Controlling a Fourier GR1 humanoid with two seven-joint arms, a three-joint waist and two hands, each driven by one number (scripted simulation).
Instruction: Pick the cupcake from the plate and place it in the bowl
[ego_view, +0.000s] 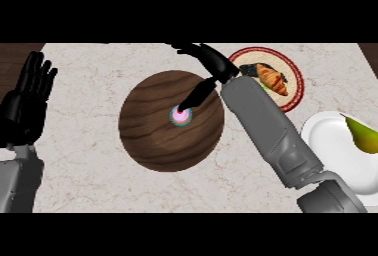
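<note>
The right hand (210, 62), reaching up the middle of the frame, hangs open above the wooden bowl (148, 145) with a finger pointing down at the cupcake (181, 116) already inside, seemingly just released, beyond which sits the red-rimmed plate (295, 95) holding a croissant (273, 80).

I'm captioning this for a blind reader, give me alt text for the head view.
A cupcake sits in a wooden bowl on a marble counter, with the robot's right hand above the bowl's far rim, a finger reaching down to the cupcake. The left hand rests open at left; a croissant plate and pear plate lie at right.
</note>
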